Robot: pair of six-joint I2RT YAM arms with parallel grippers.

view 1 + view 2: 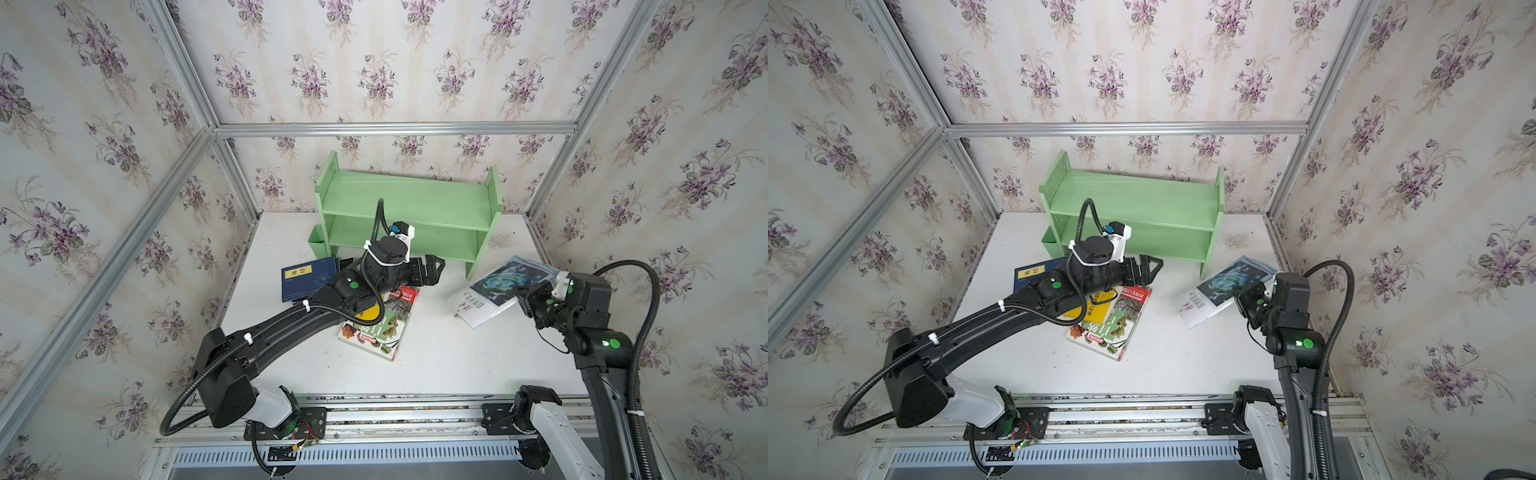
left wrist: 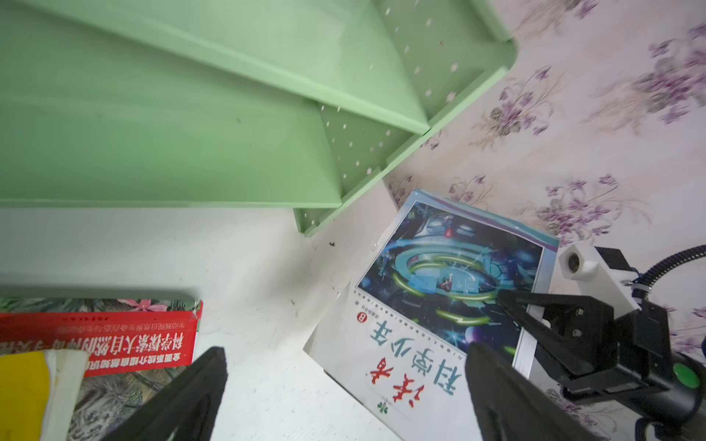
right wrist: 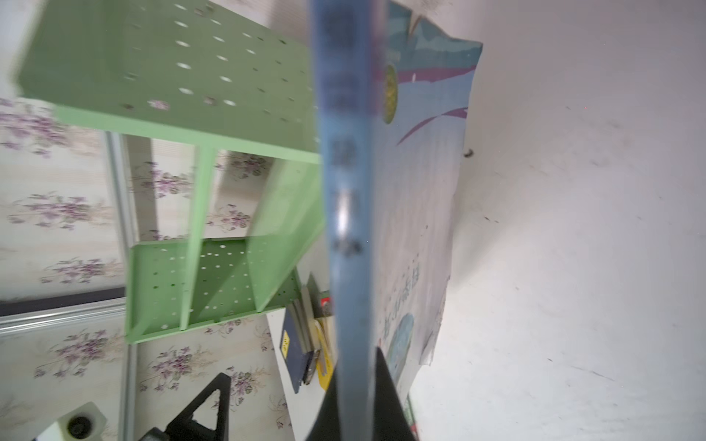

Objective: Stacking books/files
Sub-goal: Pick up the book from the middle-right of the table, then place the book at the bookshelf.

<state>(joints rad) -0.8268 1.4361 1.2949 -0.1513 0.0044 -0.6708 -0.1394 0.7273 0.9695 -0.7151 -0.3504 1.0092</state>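
A thin blue-swirl book [image 1: 505, 286] [image 1: 1225, 291] sits tilted at the right of the table, with its right edge raised. My right gripper [image 1: 525, 297] [image 3: 355, 366] is shut on that edge, and the spine [image 3: 349, 191] runs between its jaws. My left gripper [image 1: 434, 270] [image 2: 344, 351] hangs open over bare table, between the blue-swirl book [image 2: 439, 298] and a green-and-red nature book [image 1: 382, 328] [image 2: 114, 336]. A yellow book [image 1: 1096, 307] lies on the nature book, partly under my left arm. A navy book with a yellow label [image 1: 307, 276] lies further left.
A green two-tier shelf [image 1: 407, 208] [image 1: 1133, 203] stands at the back of the white table [image 1: 436, 365], with nothing on its boards. Floral walls and aluminium posts close in the left, back and right sides. The arms' rail [image 1: 395, 411] runs along the front edge.
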